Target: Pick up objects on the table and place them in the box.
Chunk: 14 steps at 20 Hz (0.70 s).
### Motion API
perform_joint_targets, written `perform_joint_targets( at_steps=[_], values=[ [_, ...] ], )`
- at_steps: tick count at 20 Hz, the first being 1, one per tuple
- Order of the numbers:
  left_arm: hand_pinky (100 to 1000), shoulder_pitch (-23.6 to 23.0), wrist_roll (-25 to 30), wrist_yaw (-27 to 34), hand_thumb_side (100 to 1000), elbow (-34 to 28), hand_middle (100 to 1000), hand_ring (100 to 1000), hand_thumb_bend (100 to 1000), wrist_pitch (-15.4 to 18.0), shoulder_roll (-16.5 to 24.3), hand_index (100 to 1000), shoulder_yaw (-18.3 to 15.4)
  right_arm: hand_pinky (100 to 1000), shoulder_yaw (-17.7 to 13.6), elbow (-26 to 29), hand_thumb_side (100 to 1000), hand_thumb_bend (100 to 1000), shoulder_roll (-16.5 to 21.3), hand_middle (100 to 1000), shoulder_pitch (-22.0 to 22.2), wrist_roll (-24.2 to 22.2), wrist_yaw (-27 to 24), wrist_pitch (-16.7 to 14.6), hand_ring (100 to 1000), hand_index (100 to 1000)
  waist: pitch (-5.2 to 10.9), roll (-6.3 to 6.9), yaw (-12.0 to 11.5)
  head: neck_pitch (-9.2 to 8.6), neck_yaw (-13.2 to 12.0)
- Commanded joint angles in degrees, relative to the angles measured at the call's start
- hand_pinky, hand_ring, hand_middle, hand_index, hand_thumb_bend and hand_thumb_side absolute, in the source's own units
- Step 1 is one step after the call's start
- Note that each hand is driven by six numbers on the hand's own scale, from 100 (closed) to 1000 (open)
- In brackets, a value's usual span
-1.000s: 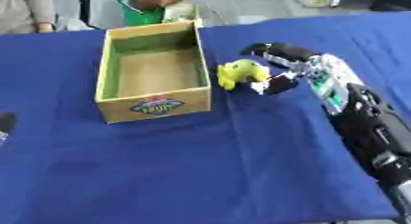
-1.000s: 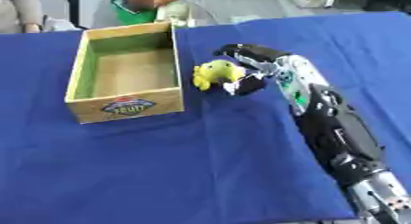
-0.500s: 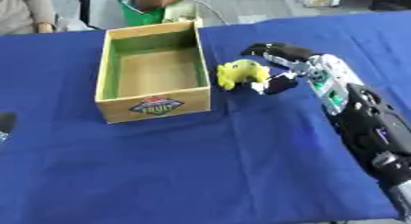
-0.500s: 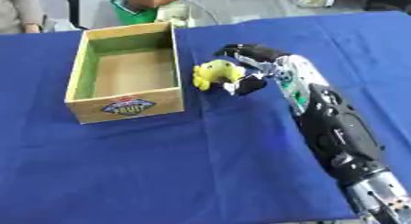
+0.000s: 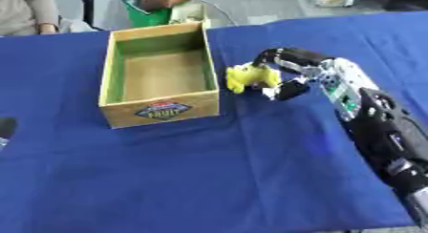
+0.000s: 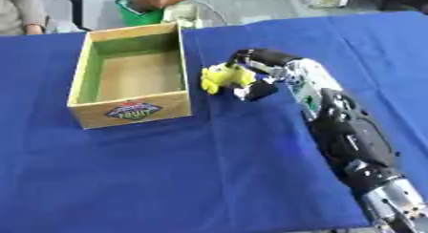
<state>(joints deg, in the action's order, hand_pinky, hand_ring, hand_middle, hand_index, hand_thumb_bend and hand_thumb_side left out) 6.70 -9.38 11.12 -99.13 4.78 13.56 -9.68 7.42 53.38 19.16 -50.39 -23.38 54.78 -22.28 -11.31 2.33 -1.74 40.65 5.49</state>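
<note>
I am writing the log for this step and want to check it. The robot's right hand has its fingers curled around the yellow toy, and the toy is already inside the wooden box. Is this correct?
Not quite. The right hand has its fingers still open around the yellow toy, and the toy is outside the wooden box, beside its right wall over the blue cloth. The left eye view shows this; the box holds nothing.

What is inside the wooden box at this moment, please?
The open wooden box shows only its bare brownish floor and green inner walls; no object lies in the visible part. Its near wall hides a strip of floor. The yellow toy is outside, between the right hand's open fingers.
</note>
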Motion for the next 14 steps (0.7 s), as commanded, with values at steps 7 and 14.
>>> perform_joint_targets(
  at_steps=[7, 14],
  values=[
    [486, 0.4, 0.3, 0.3, 208, -0.8, 455, 397, 736, 0.2, 0.5, 613, -0.1, 977, -0.3, -0.4, 424, 100, -0.4, 892, -1.1, 0.8, 2.7, 0.3, 913, 860, 0.61, 0.12, -0.1, -0.88, 0.3],
    [486, 0.5, 0.3, 0.3, 208, -0.8, 455, 396, 736, 0.2, 0.5, 613, 0.0, 963, 0.2, -0.1, 343, 100, -1.2, 801, -1.4, 3.0, 9.8, 1.7, 889, 850, 0.51, 0.09, -0.3, -0.98, 0.3]
  ],
)
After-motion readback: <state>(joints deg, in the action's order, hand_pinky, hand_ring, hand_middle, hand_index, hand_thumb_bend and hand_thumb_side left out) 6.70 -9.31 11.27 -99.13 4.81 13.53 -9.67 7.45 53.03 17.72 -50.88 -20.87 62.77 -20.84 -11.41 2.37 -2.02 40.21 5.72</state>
